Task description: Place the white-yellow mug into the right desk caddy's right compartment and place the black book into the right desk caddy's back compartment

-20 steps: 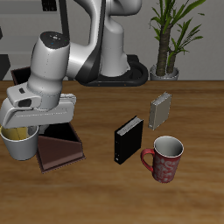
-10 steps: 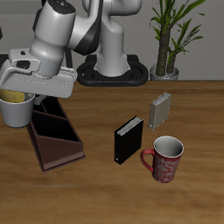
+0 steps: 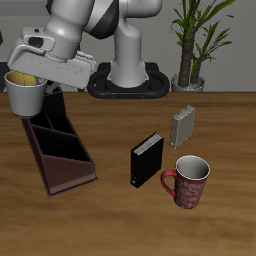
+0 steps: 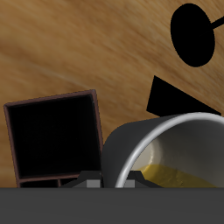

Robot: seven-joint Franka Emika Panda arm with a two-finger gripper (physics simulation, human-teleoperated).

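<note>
My gripper (image 3: 30,78) is shut on the rim of the white-yellow mug (image 3: 27,95) and holds it upright in the air beside the right desk caddy (image 3: 62,155). In the wrist view the gripper (image 4: 107,178) clamps the mug's wall (image 4: 144,144), its yellow inside showing, and a squarish open compartment (image 4: 52,131) of the caddy lies just beside and below it. The black book (image 3: 146,160) stands upright on the table's middle, apart from the gripper.
A smaller grey book (image 3: 183,126) stands behind the black book. A red patterned mug (image 3: 188,182) sits nearer the table's front edge. A potted plant (image 3: 192,45) and the robot's base (image 3: 128,82) are at the back.
The gripper has risen with the mug from table height beside the caddy and is still beside it. The books and the red mug have not moved.
</note>
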